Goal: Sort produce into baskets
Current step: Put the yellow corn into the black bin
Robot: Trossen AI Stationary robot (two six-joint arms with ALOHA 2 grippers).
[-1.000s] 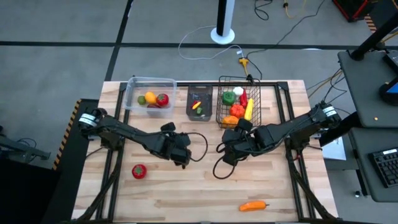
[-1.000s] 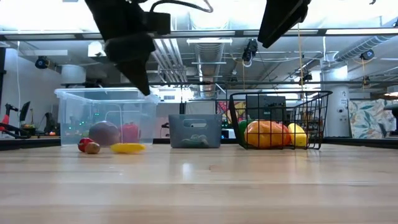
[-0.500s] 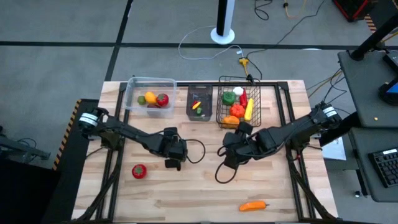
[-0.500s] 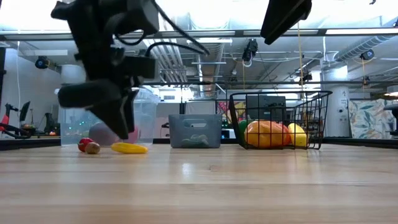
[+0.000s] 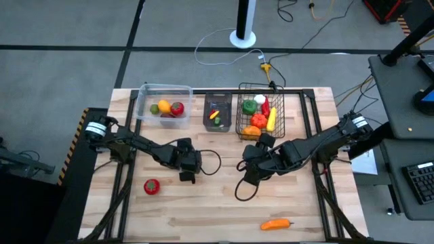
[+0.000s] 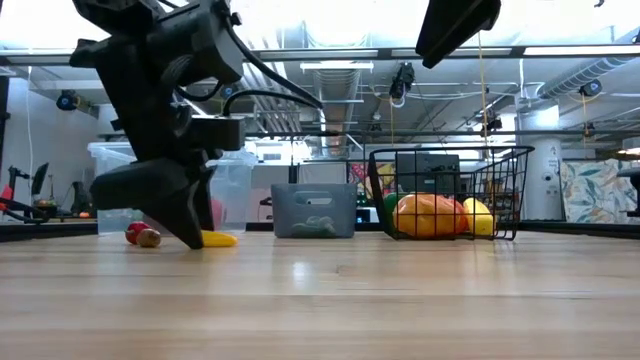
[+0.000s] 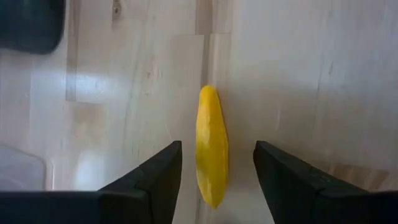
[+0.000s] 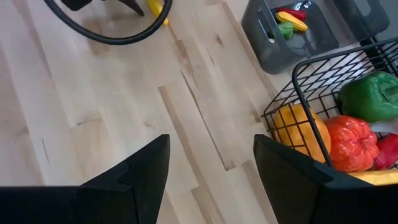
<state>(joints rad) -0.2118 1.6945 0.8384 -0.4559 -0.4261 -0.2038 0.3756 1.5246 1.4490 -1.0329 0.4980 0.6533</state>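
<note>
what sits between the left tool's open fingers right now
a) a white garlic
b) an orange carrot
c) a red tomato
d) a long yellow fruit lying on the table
d: the left wrist view shows the left tool open, its fingers on either side of a long yellow fruit that lies flat on the wooden table, not yet gripped.

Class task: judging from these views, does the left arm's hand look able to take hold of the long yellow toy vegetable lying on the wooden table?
Probably yes. The left hand is open directly over the long yellow toy vegetable, one finger either side, with a small red and a small brown item on the table to its left.
</note>
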